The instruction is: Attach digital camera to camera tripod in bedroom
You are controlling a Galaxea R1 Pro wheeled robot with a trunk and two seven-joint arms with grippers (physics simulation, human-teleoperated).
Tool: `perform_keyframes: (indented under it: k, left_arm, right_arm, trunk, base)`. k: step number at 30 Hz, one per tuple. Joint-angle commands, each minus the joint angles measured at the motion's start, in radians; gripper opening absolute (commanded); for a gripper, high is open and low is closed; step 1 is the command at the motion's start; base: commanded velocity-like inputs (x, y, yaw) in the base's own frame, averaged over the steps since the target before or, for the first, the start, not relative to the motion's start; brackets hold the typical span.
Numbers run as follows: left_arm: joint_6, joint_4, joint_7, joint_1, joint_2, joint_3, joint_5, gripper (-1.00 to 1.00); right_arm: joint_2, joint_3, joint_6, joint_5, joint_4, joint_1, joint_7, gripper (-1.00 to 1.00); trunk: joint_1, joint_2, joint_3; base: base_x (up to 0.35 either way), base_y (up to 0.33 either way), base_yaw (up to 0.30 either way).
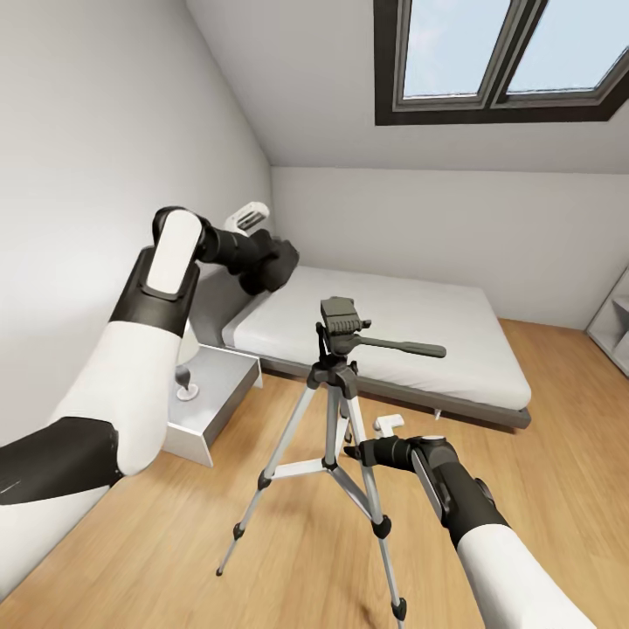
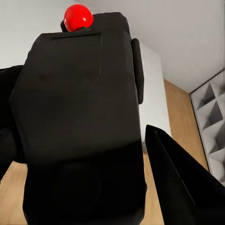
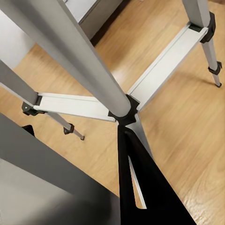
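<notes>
My left gripper [image 1: 273,264] is raised beside the left wall, above the bed's head end, shut on the digital camera [image 2: 79,117]. The camera is a chunky black body with a red dot [image 2: 78,17] on top, and one black finger [image 2: 183,183] lies along its side. The camera tripod [image 1: 339,411] stands on the wood floor in front of the bed, with its black head [image 1: 339,316] bare and its long handle [image 1: 404,348] pointing right. My right gripper [image 1: 355,452] is closed on a silver leg [image 3: 93,70] below the head, near the leg braces [image 3: 164,61].
The grey-framed white bed [image 1: 402,336] lies behind the tripod. A grey nightstand [image 1: 210,402] with a lamp [image 1: 186,377] stands at the left wall. White shelves [image 1: 614,332] are at the far right, and a skylight [image 1: 507,52] is overhead. Wood floor [image 1: 559,472] extends to the right.
</notes>
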Motion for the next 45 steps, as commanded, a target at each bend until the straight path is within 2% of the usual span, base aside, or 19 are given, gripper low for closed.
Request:
perform_keyframes:
  k: [1, 6, 10, 11, 16, 26, 31, 36, 39, 43, 45]
  left_arm:
    - [0.002, -0.007, 0.009, -0.003, -0.002, -0.001, 0.008, -1.00]
    - [0.001, -0.062, 0.009, -0.007, -0.013, -0.002, 0.007, -1.00]
    - [-0.002, -0.130, 0.010, -0.010, -0.024, -0.028, 0.009, -1.00]
    - [-0.004, -0.142, 0.010, -0.011, -0.028, -0.047, 0.011, -1.00]
    - [-0.008, -0.140, 0.009, -0.011, -0.036, -0.084, 0.014, -1.00]
    - [-0.014, -0.099, 0.013, -0.012, -0.041, -0.097, 0.015, -1.00]
    - [-0.036, -0.104, 0.059, -0.012, -0.041, -0.099, 0.007, -1.00]
    - [-0.091, -0.106, 0.132, -0.012, -0.040, -0.110, -0.004, -1.00]
    - [-0.136, -0.115, 0.166, -0.012, -0.034, -0.119, 0.002, -1.00]
    - [-0.139, -0.117, 0.123, -0.012, -0.033, -0.125, 0.004, -1.00]
    - [-0.139, -0.117, 0.034, -0.012, -0.028, -0.134, 0.002, -1.00]
  right_arm:
    - [0.000, 0.001, -0.053, 0.024, 0.029, 0.000, 0.007, -1.00]
    - [0.000, 0.001, -0.053, 0.024, 0.029, 0.000, 0.008, -1.00]
    - [0.000, 0.001, -0.053, 0.024, 0.029, 0.000, 0.008, -1.00]
    - [0.000, 0.001, -0.053, 0.024, 0.029, 0.000, 0.008, -1.00]
    - [0.000, 0.001, -0.053, 0.024, 0.029, 0.000, 0.007, -1.00]
    - [0.000, 0.001, -0.053, 0.024, 0.029, 0.000, 0.007, -1.00]
    - [0.000, 0.001, -0.053, 0.024, 0.029, 0.000, 0.008, -1.00]
    - [0.000, 0.001, -0.053, 0.024, 0.029, 0.000, 0.008, -1.00]
    - [0.000, 0.001, -0.053, 0.024, 0.029, 0.000, 0.007, -1.00]
    - [0.000, 0.001, -0.053, 0.024, 0.029, 0.000, 0.007, -1.00]
    - [0.000, 0.001, -0.053, 0.024, 0.029, 0.000, 0.007, -1.00]
  trunk:
    - [0.001, -0.002, -0.003]
    - [0.001, -0.002, -0.003]
    - [0.001, -0.002, -0.003]
    - [0.001, -0.002, -0.003]
    - [0.001, -0.002, -0.003]
    - [0.001, -0.002, -0.003]
    - [0.001, -0.002, -0.003]
    - [0.001, -0.002, -0.003]
    - [0.001, -0.002, -0.003]
    - [0.001, -0.002, -0.003]
    - [0.001, -0.002, -0.003]
  base:
    - [0.000, 0.000, 0.000]
    - [0.000, 0.000, 0.000]
    - [0.000, 0.000, 0.000]
    - [0.000, 0.000, 0.000]
    - [0.000, 0.000, 0.000]
    - [0.000, 0.000, 0.000]
    - [0.000, 0.000, 0.000]
    - [0.000, 0.000, 0.000]
    - [0.000, 0.000, 0.000]
    - [0.000, 0.000, 0.000]
    - [0.000, 0.000, 0.000]
